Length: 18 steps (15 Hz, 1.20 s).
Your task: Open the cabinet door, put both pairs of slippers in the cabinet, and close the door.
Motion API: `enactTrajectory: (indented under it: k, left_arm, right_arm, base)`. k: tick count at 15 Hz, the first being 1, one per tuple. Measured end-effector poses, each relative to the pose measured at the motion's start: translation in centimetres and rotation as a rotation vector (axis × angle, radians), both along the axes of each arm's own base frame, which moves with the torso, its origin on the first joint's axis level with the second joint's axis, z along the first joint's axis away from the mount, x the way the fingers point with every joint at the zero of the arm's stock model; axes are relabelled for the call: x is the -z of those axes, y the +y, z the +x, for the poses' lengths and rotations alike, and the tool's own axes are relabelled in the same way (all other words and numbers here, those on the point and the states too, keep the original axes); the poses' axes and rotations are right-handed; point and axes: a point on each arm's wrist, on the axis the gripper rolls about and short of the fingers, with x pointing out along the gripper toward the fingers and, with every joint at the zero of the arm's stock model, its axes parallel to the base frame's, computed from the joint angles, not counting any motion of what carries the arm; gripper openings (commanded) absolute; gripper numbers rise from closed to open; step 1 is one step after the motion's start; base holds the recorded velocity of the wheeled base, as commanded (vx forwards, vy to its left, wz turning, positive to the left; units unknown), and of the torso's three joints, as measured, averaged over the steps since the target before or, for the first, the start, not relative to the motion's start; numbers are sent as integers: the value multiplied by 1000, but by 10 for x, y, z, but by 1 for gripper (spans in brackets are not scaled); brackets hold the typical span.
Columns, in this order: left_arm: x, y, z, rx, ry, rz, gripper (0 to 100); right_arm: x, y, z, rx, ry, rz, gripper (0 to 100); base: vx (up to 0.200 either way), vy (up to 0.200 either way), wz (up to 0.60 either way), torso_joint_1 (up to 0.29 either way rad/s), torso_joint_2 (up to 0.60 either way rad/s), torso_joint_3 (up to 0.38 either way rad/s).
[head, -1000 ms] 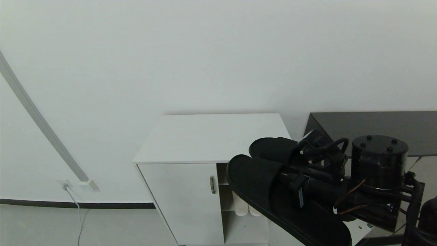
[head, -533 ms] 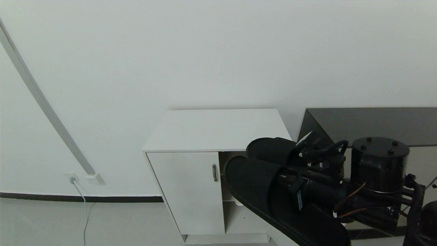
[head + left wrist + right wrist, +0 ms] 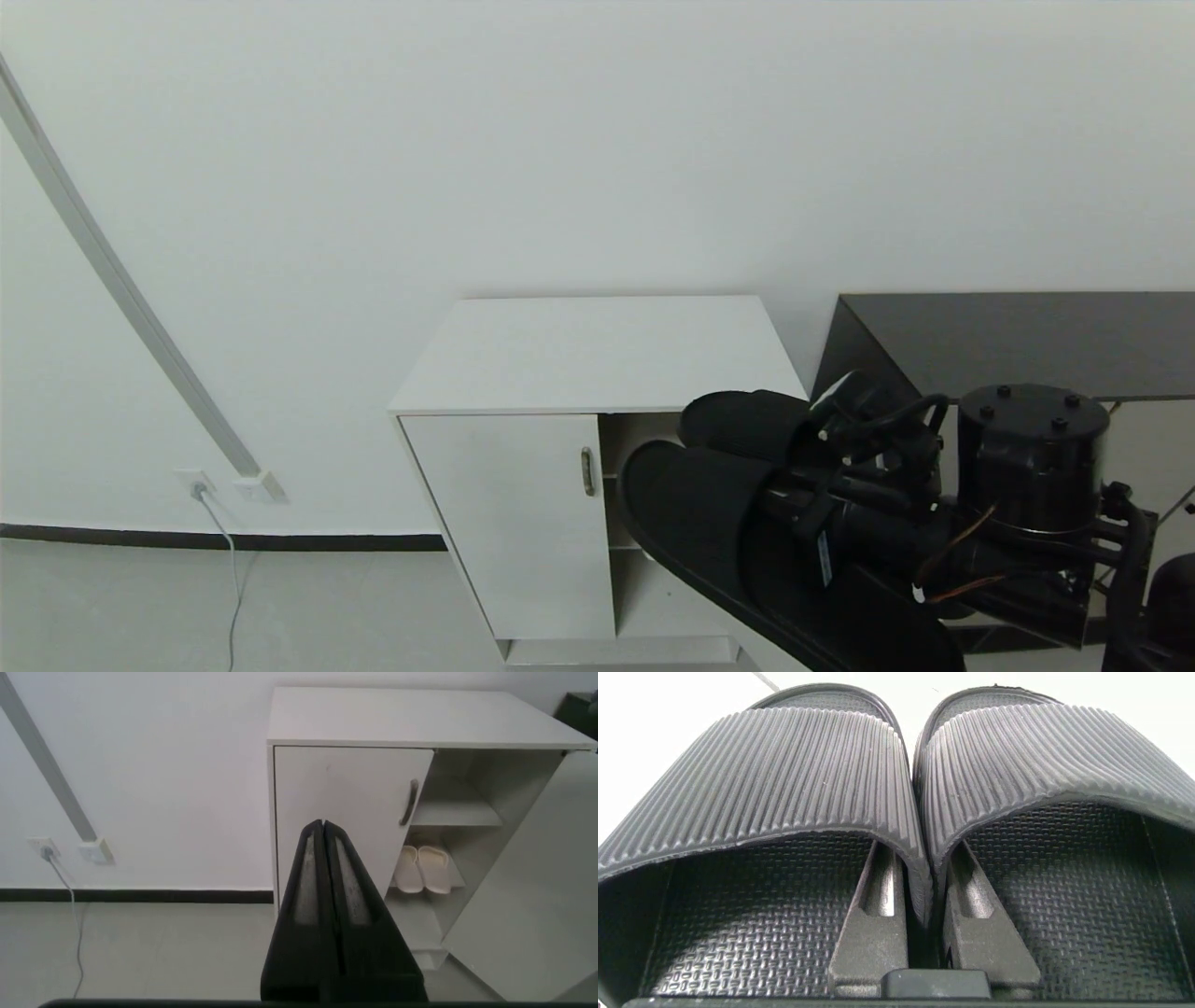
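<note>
A white cabinet (image 3: 588, 355) stands against the wall, its left door (image 3: 513, 523) closed and its right side open. In the left wrist view the cabinet (image 3: 411, 714) shows the right door (image 3: 533, 915) swung out and a pair of white slippers (image 3: 428, 866) on a lower shelf. My right gripper (image 3: 803, 467) is shut on a pair of black slippers (image 3: 709, 504), held in front of the open side and hiding most of it. Its fingers (image 3: 878, 915) sit under the ribbed straps (image 3: 813, 775), pinching the two inner edges together. My left gripper (image 3: 322, 826) is shut and holds nothing, some way in front of the closed door.
A dark table (image 3: 1018, 341) stands right of the cabinet. A wall socket with a hanging cable (image 3: 198, 487) and a slanted conduit (image 3: 121, 280) are on the left. Bare floor lies left of the cabinet.
The head camera has shifted, so the cabinet appears higher and further right. The right arm with the black slippers sits slightly lower than half a second ago.
</note>
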Motion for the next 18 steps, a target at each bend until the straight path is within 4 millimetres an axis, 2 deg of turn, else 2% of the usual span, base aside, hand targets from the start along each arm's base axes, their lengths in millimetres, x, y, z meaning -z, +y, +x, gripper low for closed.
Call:
enactTrajectory:
  k: [11,18]
  left_arm:
    - [0,0,0,0,0,0,0]
    - [0,0,0,0,0,1,0]
  right_arm:
    - [2,-1,-1,3,1,-8,0]
    - [2,-1,-2,-2,-5,-19,0]
  base:
    - [0,0,0,-139,325,177]
    - [0,0,0,-198,463,263]
